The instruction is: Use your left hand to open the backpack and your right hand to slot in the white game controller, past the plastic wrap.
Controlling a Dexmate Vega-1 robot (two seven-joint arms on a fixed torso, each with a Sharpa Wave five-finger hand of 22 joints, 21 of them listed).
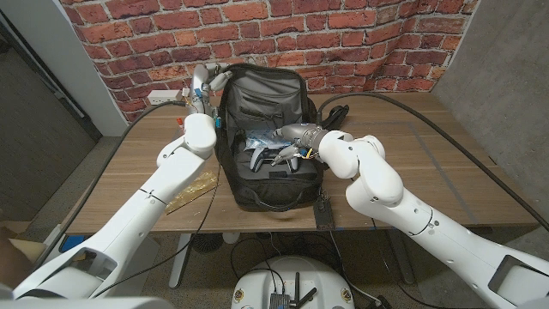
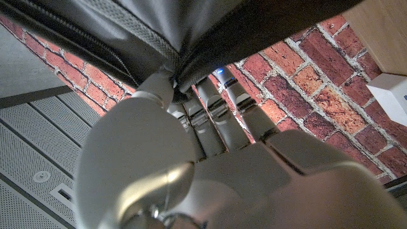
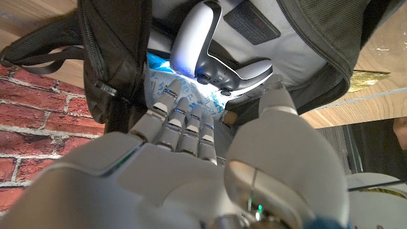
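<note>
Where flap gapes: one backpack (image 1: 268, 129), one controller (image 1: 260, 155).

A lab-like room: brick-pattern wall (image 1: 343, 34), wooden table (image 1: 446, 172), trailing cables (image 1: 480, 163).

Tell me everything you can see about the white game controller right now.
The game controller is white with dark buttons and sticks on its face, of smooth hard plastic by its look. It lies inside the open backpack, against the grey lining, with crinkled clear plastic wrap printed in blue just beside it. The right hand reaches into the opening, with its fingertips close to the controller; whether they touch it cannot be told. The left hand grips the backpack's top edge.
</note>
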